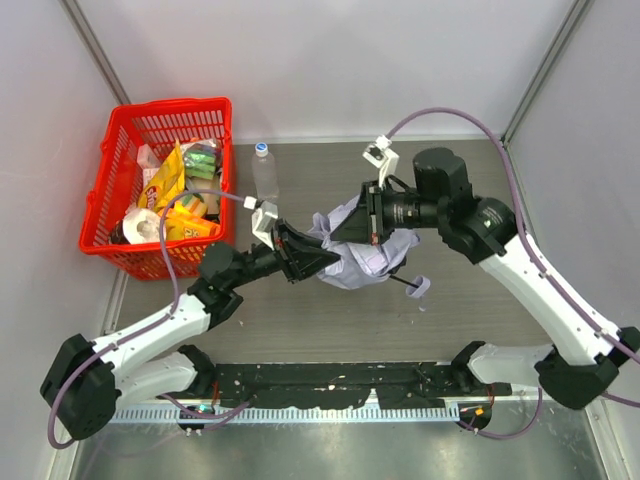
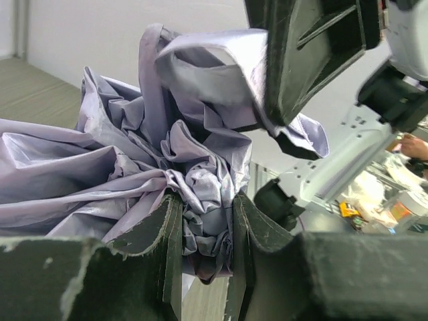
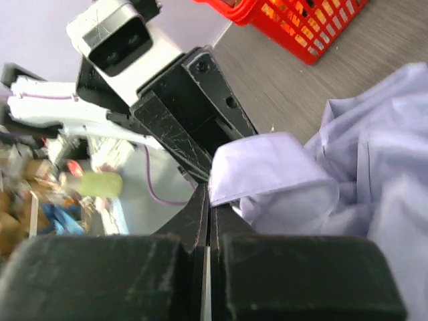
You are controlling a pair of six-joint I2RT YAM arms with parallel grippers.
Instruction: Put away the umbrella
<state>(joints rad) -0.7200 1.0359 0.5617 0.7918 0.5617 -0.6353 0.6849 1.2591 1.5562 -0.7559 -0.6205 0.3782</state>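
the compact folding umbrella with its crumpled pale lavender-white fabric canopy is over the middle of the grey wood-grain table, strung between the two tools. the left gripper reaches in from the left, and its dark jaws stand narrow, clamped around a thick gathered bunch of canopy fabric. the left wrist view shows the cloth squeezed between both pads. the right gripper comes in from the far right, its jaws pressed all but together on a thin, smooth flap at the canopy's upper edge. so both arms already touch the umbrella and neither is the nearer. the left holds bulk, the right a single loose layer

the relation that matters is the long axis. the thin black shaft pokes out of the bundle toward the near right and ends by a small light strap. the axis therefore runs from the left gripper's bunch out to the near right, and the held flap lies on the far side of it. my reading is that the next move calls for the right gripper to carry the flap across or around the shaft while the left one anchors the bunch. the bundle hangs well above the table
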